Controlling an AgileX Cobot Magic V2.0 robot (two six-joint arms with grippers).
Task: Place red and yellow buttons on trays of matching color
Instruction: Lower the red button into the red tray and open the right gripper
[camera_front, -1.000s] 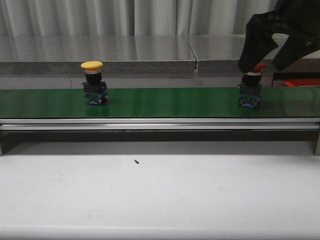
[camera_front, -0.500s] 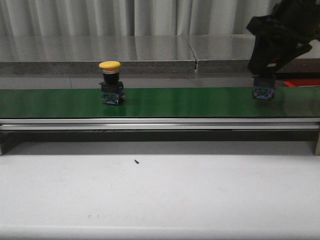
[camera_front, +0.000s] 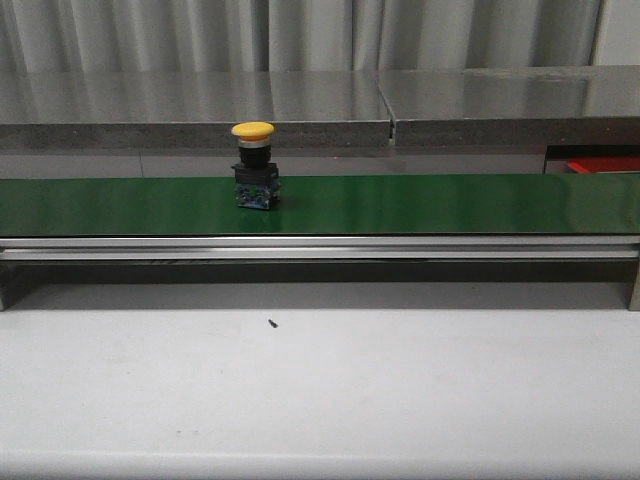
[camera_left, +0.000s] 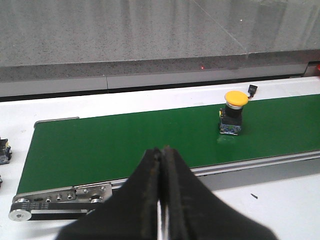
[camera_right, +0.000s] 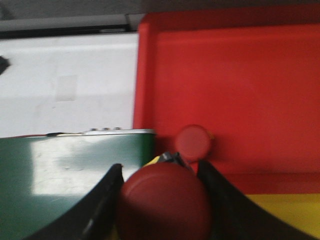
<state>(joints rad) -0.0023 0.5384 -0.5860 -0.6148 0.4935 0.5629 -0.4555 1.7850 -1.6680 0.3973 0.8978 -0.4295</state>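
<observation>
Red button (camera_right: 164, 202) sits gripped between my right gripper (camera_right: 162, 200) fingers above the red tray (camera_right: 235, 85). My left gripper (camera_left: 161, 200) is clenched empty; the yellow button (camera_front: 254, 165) stands on the green belt (camera_front: 420, 204).

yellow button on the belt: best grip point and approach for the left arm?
Judging from its shape, grip the yellow button at the dark neck just under the mushroom cap, coming from above with fingers either side. It stands upright on the green belt, and the overhanging cap should stop slip. The left gripper is shut, so open it first.
</observation>
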